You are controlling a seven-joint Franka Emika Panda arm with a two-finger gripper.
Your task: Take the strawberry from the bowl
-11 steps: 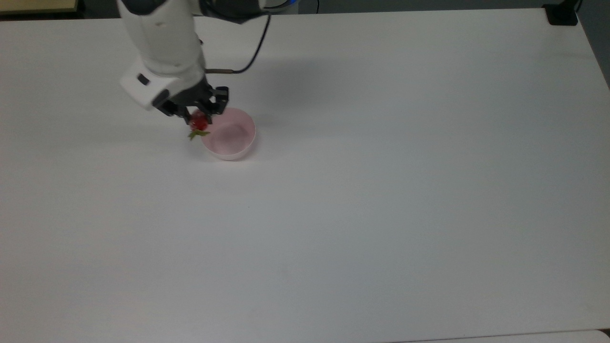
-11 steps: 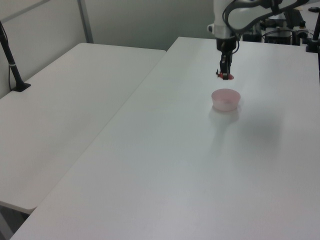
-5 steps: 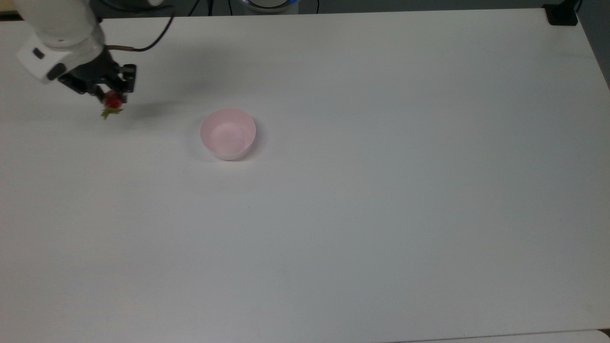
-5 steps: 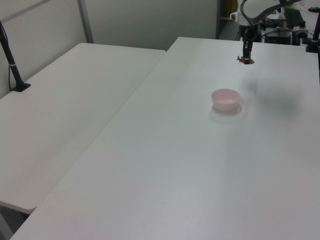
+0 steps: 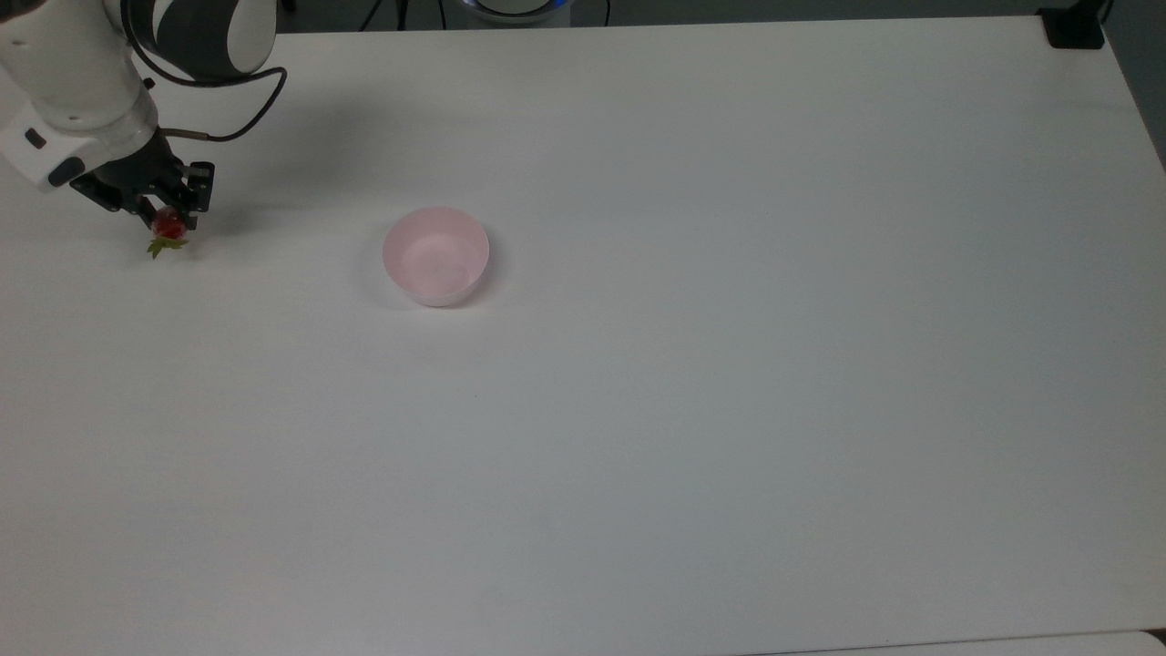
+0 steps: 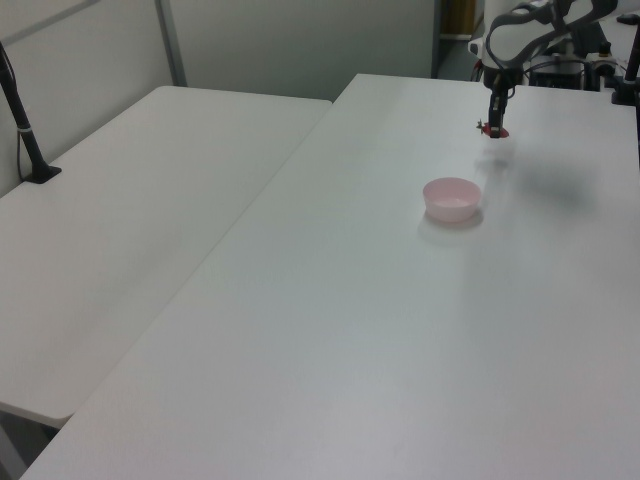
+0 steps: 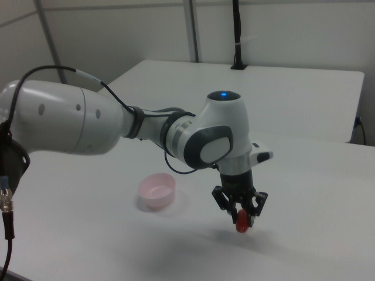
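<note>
Jaws closed on the strawberry (image 5: 169,225) is how the gripper (image 5: 164,214) stands now, the fruit pinched between the fingertips with its green leafy end pointing out sideways, well apart from the pale pink bowl (image 5: 435,255), which sits empty near the middle of the white bench (image 5: 692,383). In the top view the held fruit is far toward the top view's left, close to the bench edge; in the right view the gripper (image 7: 241,218) hangs low over the bench with the strawberry (image 7: 242,224) at its tip, and a soft shadow lies under it.

As a judgement, the pick itself looks done and what remains is carrying or setting the fruit down. To do that well, the grip should stay steady and light enough not to bruise a soft, bumpy fruit, and any descent should be slow, since the red body hangs lowest and would touch first.

The leaf tips clear the bench. How deep the fruit sits between the fingertips is masked by the black finger hardware. In the left view the gripper (image 6: 494,122) and strawberry (image 6: 496,131) are distant, and the bowl (image 6: 451,197) shows no contents.
</note>
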